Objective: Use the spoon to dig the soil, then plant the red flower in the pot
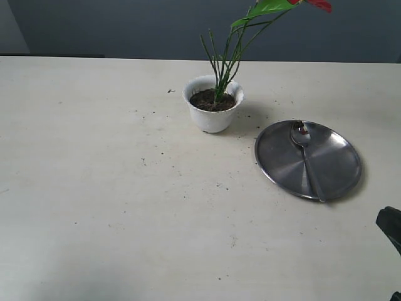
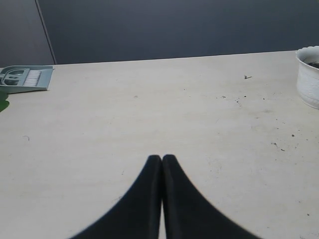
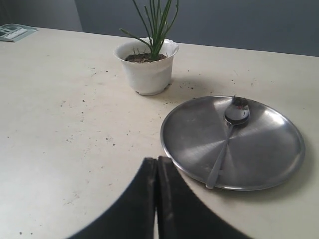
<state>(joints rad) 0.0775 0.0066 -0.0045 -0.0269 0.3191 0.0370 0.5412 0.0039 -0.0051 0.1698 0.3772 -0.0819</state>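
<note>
One pot [image 1: 213, 113], one red flower [image 1: 263, 12], one spoon [image 1: 305, 153], one plate [image 1: 338, 164].

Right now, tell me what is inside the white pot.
Dark soil fills the pot, and the red flower stands in it. The soil covers its stem ends and the pot's bottom.

Pot [image 1: 213, 116]: white, scalloped rim, upright, near the plate [image 1: 282, 164] but not touching it. Soil [image 1: 212, 101]: dark brown, fills the pot close to the rim; loose crumbs scattered around its base. Flower [image 1: 319, 5]: planted in the soil, thin green stems leaning right in the exterior view, green leaves and red petals cut off at the frame's top. Spoon [image 1: 305, 157]: shiny steel, lying on the plate, a dark clump in its bowl, handle reaching the near rim.
</note>
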